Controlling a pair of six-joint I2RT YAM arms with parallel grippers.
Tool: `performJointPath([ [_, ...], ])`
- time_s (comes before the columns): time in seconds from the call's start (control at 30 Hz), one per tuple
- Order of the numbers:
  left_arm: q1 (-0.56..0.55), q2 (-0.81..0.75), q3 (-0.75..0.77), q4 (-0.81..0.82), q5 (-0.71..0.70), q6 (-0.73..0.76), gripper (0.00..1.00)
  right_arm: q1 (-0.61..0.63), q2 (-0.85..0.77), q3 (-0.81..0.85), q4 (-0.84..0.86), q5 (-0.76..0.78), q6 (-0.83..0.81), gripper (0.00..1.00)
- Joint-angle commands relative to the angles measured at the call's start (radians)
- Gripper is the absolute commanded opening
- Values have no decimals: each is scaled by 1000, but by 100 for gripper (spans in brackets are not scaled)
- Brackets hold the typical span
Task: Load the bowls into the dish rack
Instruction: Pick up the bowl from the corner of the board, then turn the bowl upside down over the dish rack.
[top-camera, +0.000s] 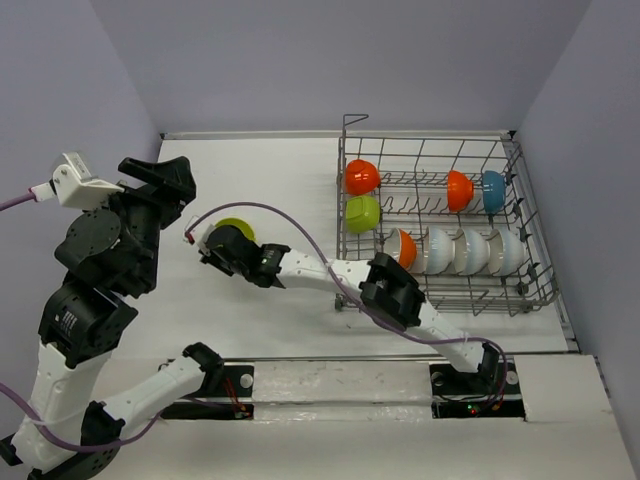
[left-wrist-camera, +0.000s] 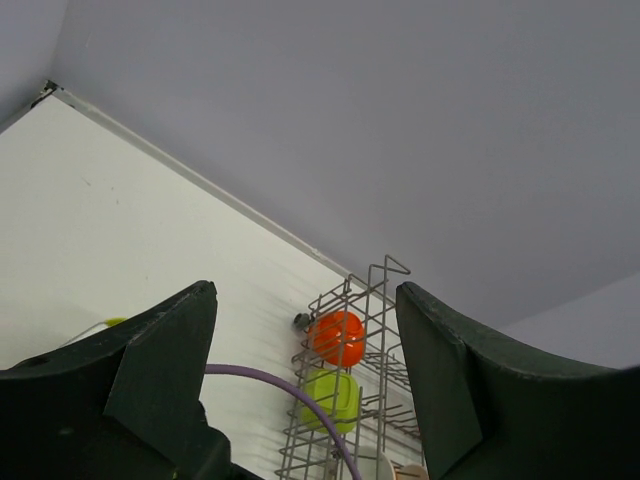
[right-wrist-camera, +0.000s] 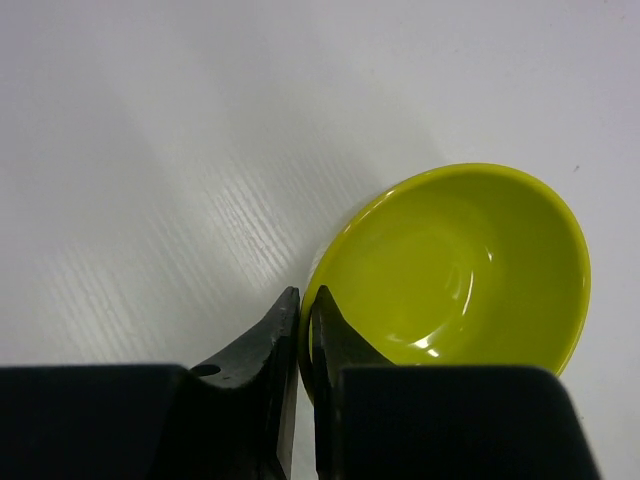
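My left gripper (left-wrist-camera: 305, 292) hangs raised at the left, fingers spread wide with nothing between them. On the table (top-camera: 290, 180), left of the dish rack (top-camera: 530, 275), my right gripper (right-wrist-camera: 303, 310) pinches the rim of the upright yellow-green bowl (right-wrist-camera: 460, 260). Far right, the rack holds the other bowls (top-camera: 455, 250) on edge.

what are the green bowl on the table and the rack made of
green bowl: glazed ceramic or hard plastic, the look leaves it open; smooth and glossy, with bright highlights inside. rack: thin grey metal wire by the look of it, possibly coated; its finish is too small to judge.
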Motion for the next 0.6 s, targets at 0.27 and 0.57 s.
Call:
performJointPath([
  [0.27, 6, -2, -23, 94, -2, 6, 81, 9, -520, -216, 61, -67, 132, 1],
  [0.57, 6, 20, -36, 135, 21, 9, 81, 9, -874, -469, 95, 83, 161, 1],
])
